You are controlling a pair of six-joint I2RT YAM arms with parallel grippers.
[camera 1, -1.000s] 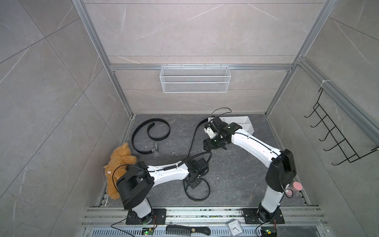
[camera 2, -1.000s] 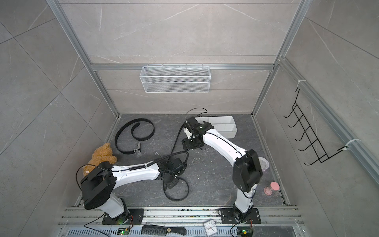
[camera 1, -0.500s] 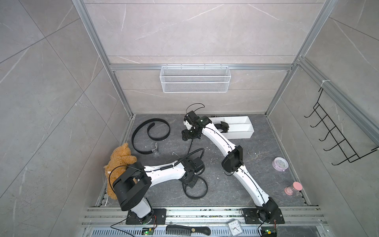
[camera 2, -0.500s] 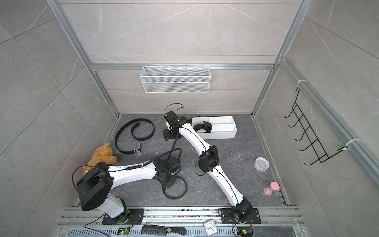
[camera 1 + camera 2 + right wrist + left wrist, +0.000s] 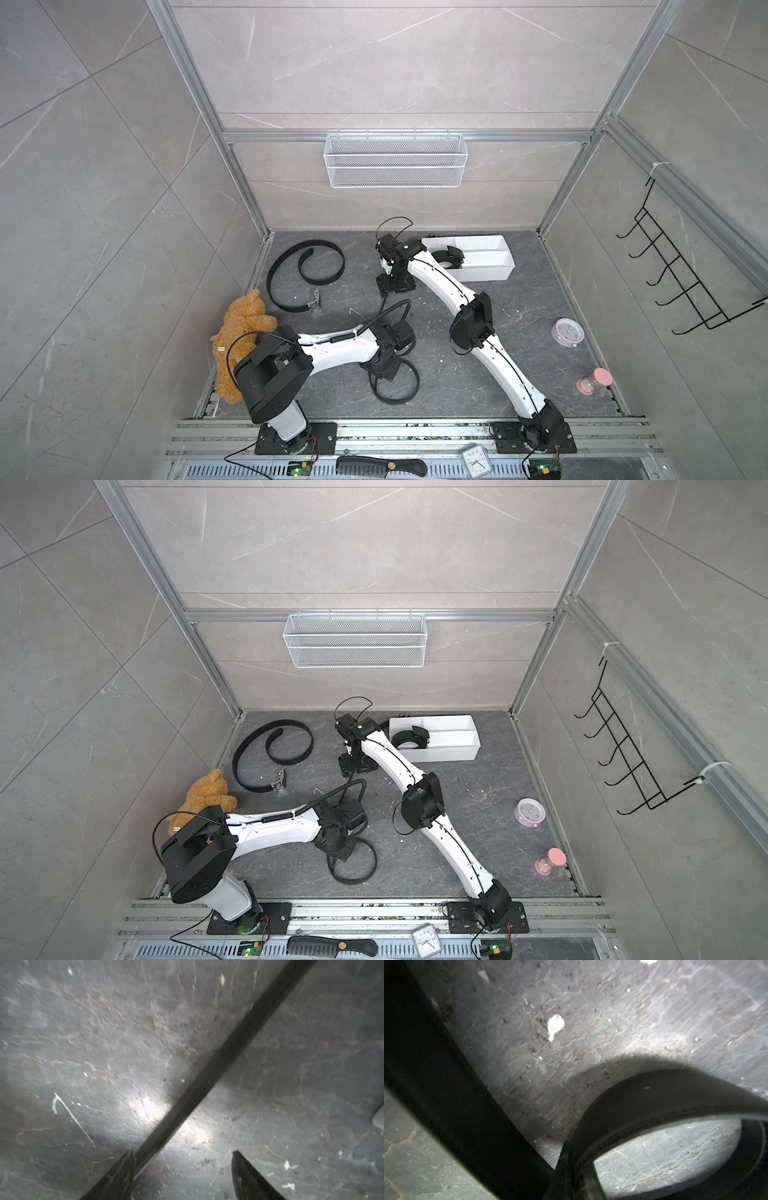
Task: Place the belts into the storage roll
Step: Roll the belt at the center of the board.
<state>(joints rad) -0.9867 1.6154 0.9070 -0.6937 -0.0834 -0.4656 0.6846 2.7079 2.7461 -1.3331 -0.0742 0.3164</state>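
Belts lie in three places in both top views. The coiled belt (image 5: 446, 258) (image 5: 409, 739) sits inside the storage roll (image 5: 486, 272) (image 5: 449, 754), at the end nearest the right claw (image 5: 392, 286) (image 5: 353, 766), which hangs over bare bench (image 5: 457, 390) (image 5: 407, 879) just beside it. The curled belt (image 5: 322, 244) (image 5: 291, 722) lies flat near the back left corner. The looped belt (image 5: 395, 401) (image 5: 353, 880) lies under the left claw (image 5: 384, 370) (image 5: 338, 848).

Left wrist view: the left claw (image 5: 566, 1167) is clenched on the looped belt (image 5: 664, 1093), whose strap arcs on edge away from its tips.

Right wrist view: the right claw (image 5: 182, 1159) is released, fingers (image 5: 122, 1174) apart above the bench.
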